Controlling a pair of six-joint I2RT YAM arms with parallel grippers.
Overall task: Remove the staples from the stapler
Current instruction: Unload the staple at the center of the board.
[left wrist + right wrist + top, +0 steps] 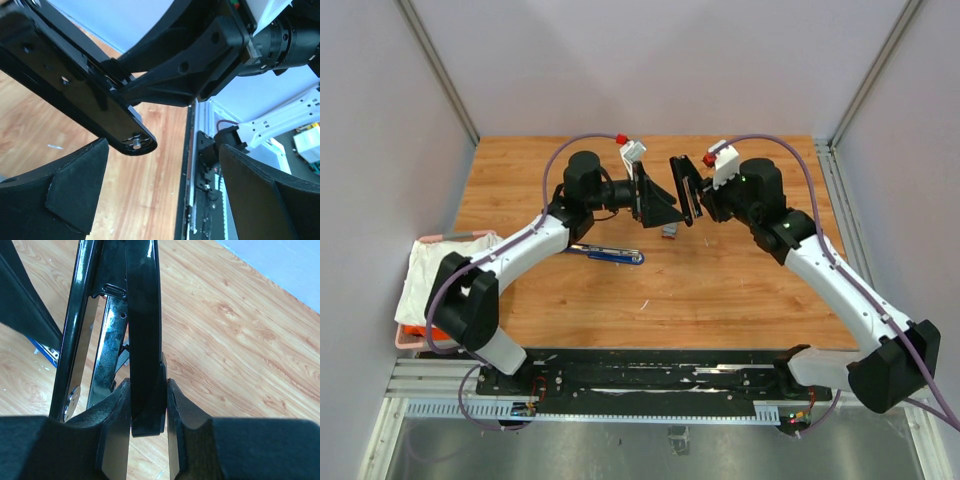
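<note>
Black and glossy, the stapler (144, 315) is being held up off the wooden table (750, 290), its arms swung apart into a narrow fan. The right gripper (148, 407) is clamping one of those black arms, a finger pressing on each face. The left gripper (165, 170) is hanging just beside it, at 9 o'clock in the overhead view, with its fingers spread wide and holding nothing. In its wrist view the stapler's rounded tip is sitting between and above the fingers without touching them.

The staples are not showing clearly. The stapler's shiny metal channel is facing the right wrist camera, but I cannot tell whether a strip is lying in it. A tiny pale sliver (643, 303) is lying on the wood at 6 o'clock from the grippers, too small to identify.

A blue object (607, 254) is lying flat on the table at 7 o'clock from the left gripper. A white cloth (432, 268) is draping over a pink basket (405, 338) at the table's 8 o'clock corner.
</note>
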